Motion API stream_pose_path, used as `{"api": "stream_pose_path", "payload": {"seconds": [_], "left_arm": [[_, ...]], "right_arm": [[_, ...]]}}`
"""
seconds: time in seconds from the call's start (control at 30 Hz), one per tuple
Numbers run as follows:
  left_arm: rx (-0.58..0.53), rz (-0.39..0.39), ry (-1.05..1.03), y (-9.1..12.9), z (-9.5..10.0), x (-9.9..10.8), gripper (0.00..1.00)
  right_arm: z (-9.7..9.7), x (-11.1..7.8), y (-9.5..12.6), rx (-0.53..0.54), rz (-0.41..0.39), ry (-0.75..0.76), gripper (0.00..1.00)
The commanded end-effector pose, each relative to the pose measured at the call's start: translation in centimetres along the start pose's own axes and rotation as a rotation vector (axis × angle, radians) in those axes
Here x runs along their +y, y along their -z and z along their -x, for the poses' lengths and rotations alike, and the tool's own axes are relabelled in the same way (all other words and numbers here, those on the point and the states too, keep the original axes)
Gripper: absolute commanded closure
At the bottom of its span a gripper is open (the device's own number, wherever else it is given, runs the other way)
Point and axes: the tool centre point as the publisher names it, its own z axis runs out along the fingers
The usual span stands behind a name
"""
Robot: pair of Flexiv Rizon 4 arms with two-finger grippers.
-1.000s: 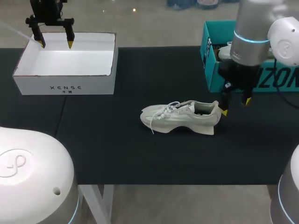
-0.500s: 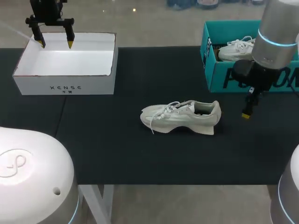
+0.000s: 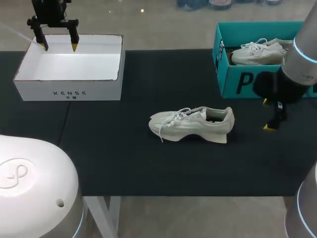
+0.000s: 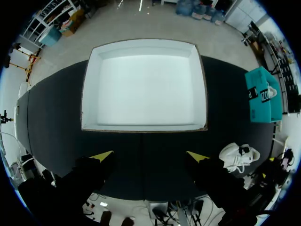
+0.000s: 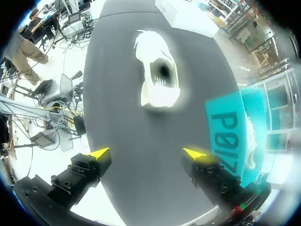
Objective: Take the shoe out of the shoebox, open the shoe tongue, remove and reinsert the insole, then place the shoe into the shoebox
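White shoe (image 3: 192,124) sits upright mid-worktop (image 3: 124,163), long axis left-right, toe toward the left side, heel toward the right jaws. These hang wide and empty, near the heel but apart from it, beside teal shoebox (image 3: 237,84). Right arm is nearer. Left jaws are wide, far off over white box (image 3: 69,67). Bare worktop lies all round the shoe.

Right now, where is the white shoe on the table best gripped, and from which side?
Grip the shoe at its heel collar, from above on the right gripper's side: it stands upright on its sole, opening up, heel toward that open gripper.
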Motion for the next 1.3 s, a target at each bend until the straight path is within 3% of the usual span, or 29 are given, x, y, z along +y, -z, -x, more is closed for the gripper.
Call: {"api": "stream_pose_path", "payload": {"seconds": [0.03, 0.4, 0.9, 1.3], "left_arm": [[0.000, 0.000, 0.000, 0.0, 0.0, 0.0, 0.00], [0.000, 0.000, 0.000, 0.0, 0.0, 0.0, 0.00], [0.000, 0.000, 0.000, 0.0, 0.0, 0.0, 0.00], [0.000, 0.000, 0.000, 0.0, 0.0, 0.0, 0.00]], "right_arm": [[-0.4, -0.4, 0.0, -0.007, 0.051, 0.002, 0.00], [-0.4, -0.4, 0.0, -0.007, 0.051, 0.002, 0.00], [1.1, -1.4, -2.1, 0.164, 0.531, 0.075, 0.00], [0.2, 0.0, -5.0, 0.184, 0.680, 0.090, 0.00]]}}
